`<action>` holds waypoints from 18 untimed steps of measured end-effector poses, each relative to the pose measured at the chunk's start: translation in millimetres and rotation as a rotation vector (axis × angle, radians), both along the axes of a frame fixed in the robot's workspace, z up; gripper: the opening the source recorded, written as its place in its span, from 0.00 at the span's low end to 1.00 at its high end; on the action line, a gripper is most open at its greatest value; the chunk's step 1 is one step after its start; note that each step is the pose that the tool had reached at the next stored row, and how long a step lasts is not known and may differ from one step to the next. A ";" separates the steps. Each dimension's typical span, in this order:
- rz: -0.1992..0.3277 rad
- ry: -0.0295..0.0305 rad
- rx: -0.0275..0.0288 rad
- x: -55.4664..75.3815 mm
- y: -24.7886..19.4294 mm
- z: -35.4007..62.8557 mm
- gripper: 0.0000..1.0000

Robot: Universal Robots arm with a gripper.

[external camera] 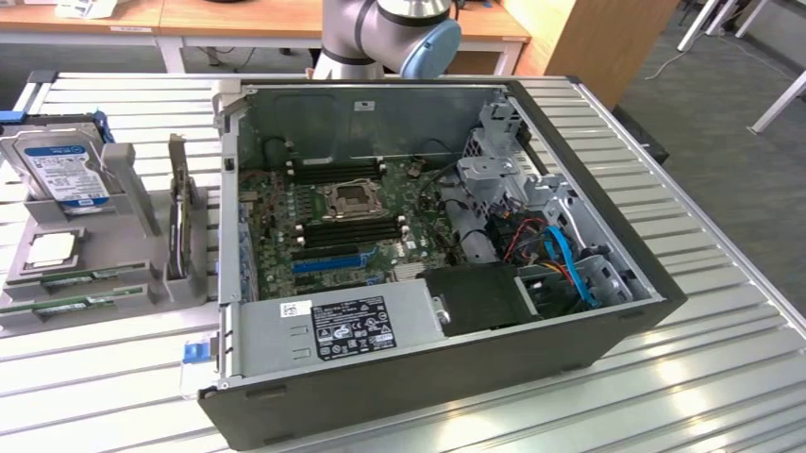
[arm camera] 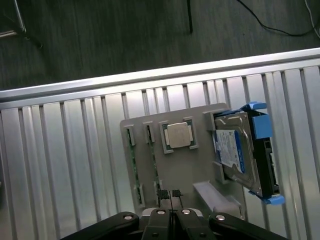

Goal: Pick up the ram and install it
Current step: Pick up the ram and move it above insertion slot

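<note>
While the open computer case (external camera: pixel 441 401) sits on the slatted table (external camera: pixel 718 377), I'm looking down on the grey fixture (arm camera: pixel 186 171) beside it, where the ram (arm camera: pixel 153 160) stands on edge in its slot, apparently with a second stick (arm camera: pixel 134 170) alongside. My gripper (arm camera: pixel 170 194) hovers over that ram's end, fingers (arm camera: pixel 163 193) pressed together and empty; I'd judge they must part and square up across the thin board before any descent.

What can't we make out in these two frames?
- Ram sticks: edge-on in the wrist view, chips and sticker unreadable; one end hidden behind the gripper.
- Motherboard ram slots: exterior view, too small to tell filled from empty.
- Robot arm: cut off by the exterior view's top edge.
- Hard drive label: exterior view, text too small.
</note>
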State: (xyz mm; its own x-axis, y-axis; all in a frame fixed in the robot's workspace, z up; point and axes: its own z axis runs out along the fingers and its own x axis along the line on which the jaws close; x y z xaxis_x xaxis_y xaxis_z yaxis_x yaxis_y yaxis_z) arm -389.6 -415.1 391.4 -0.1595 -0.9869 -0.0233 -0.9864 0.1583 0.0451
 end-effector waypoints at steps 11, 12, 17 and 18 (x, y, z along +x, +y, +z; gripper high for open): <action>0.144 0.0000 0.0000 0.0 0.0 -0.2 0.10; 0.159 0.0001 0.0000 0.0 0.0 -0.1 0.10; 0.180 0.0000 0.0000 0.0 0.0 -0.1 0.10; 0.180 0.0000 0.0000 0.0 0.0 -0.2 0.10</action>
State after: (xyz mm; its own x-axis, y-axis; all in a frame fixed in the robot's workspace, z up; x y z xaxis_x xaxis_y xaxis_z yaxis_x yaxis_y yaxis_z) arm -389.6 -415.1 391.3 0.0198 -0.9995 -0.0233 -0.9988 -0.0209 0.0450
